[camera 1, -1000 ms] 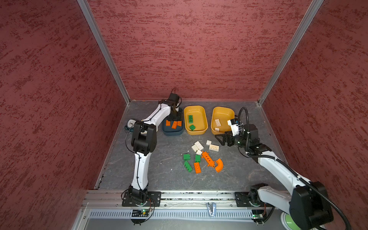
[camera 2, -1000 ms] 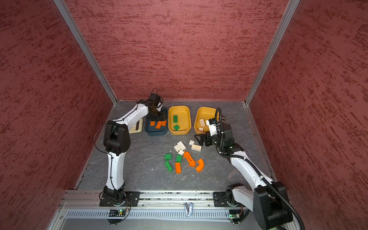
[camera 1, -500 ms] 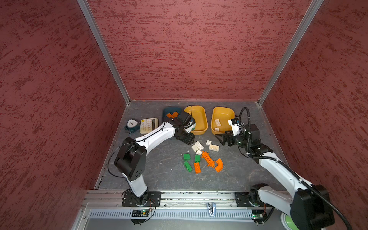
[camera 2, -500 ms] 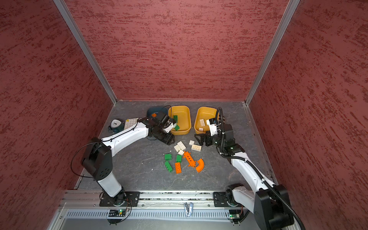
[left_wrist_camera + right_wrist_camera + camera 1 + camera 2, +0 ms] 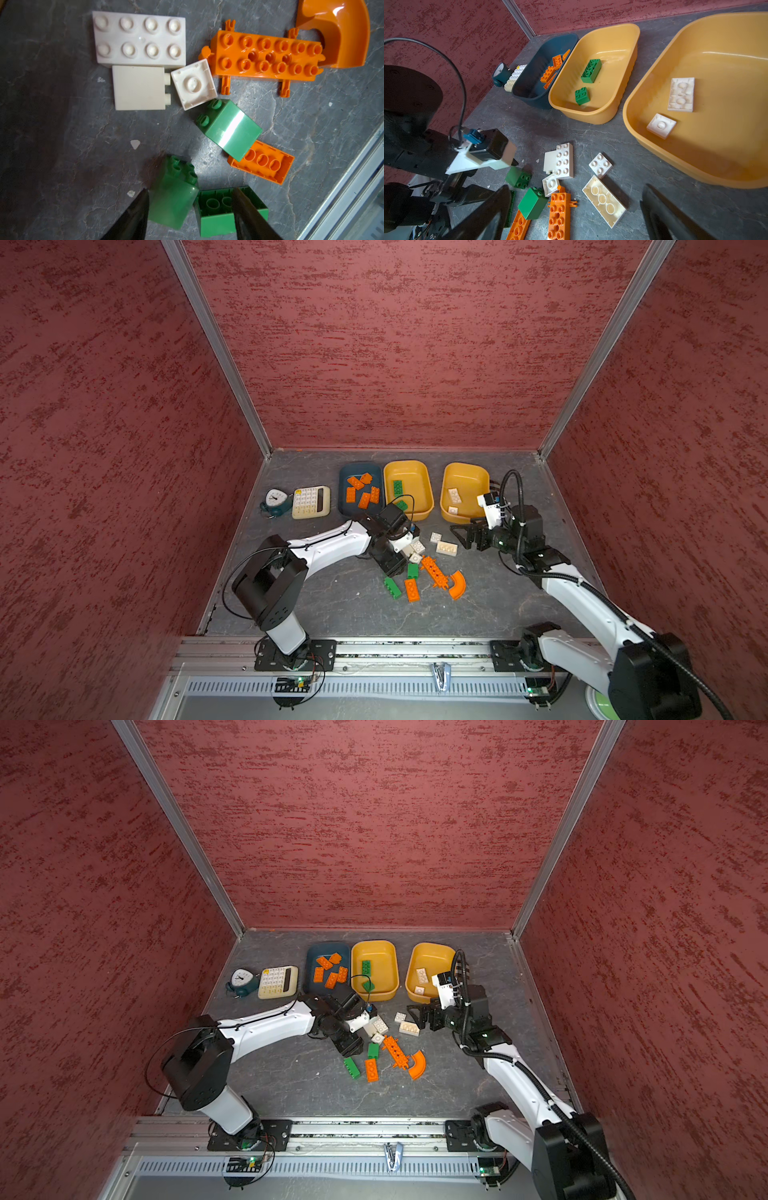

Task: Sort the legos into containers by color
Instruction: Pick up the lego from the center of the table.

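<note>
the left pincer [image 5: 189, 193] hangs low over the loose pile with its jaws apart, straddling a small green brick [image 5: 172, 199] that lies on the tabletop [image 5: 62, 145]. one fingertip [image 5: 137, 212] is right against that brick's side, while the other is clear of it and overlaps an upturned green brick [image 5: 216, 216]. the right pincer [image 5: 460, 536] is spread wide and holds nothing, just beside a cream brick [image 5: 446, 548]. five orange bricks [image 5: 364, 500] sit in the teal tub [image 5: 344, 477], two green bricks [image 5: 398, 487] in the middle yellow tub [image 5: 417, 485], and two cream pieces [image 5: 454, 494] in the right-hand yellow tub [image 5: 469, 483]. the long orange piece [image 5: 433, 571] and the orange arc [image 5: 457, 584] lie touching on the tabletop in front of the tubs.
</note>
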Robot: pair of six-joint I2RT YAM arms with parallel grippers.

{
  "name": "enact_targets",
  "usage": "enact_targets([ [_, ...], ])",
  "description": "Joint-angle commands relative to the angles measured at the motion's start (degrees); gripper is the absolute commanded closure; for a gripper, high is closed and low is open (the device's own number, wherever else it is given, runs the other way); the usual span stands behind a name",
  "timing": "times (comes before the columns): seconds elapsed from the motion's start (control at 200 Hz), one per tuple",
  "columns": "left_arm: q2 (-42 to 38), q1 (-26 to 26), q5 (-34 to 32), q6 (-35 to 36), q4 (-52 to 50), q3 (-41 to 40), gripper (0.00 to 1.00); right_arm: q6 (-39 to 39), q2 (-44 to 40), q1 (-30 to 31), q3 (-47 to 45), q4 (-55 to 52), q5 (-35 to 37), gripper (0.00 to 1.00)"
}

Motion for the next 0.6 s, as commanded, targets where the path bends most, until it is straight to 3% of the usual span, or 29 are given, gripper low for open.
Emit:
enact_targets([
  [0.0,2.0,-0.3,-2.8,1.9,1.6,-0.6,0.38,-0.4,-1.1,0.2,-0.6,1.0,-0.2,0.01],
  [0.431,4.8,-0.6,-5.7,2.9,-1.4,-0.8,0.52,-0.7,-1.1,0.2,-0.4,0.8,-0.1,0.01],
  [0.596,4.4,-0.5,-5.8,3.1,-2.5,0.2,0.77,-0.8,-1.1,0.2,-0.3,0.5,0.1,0.01],
])
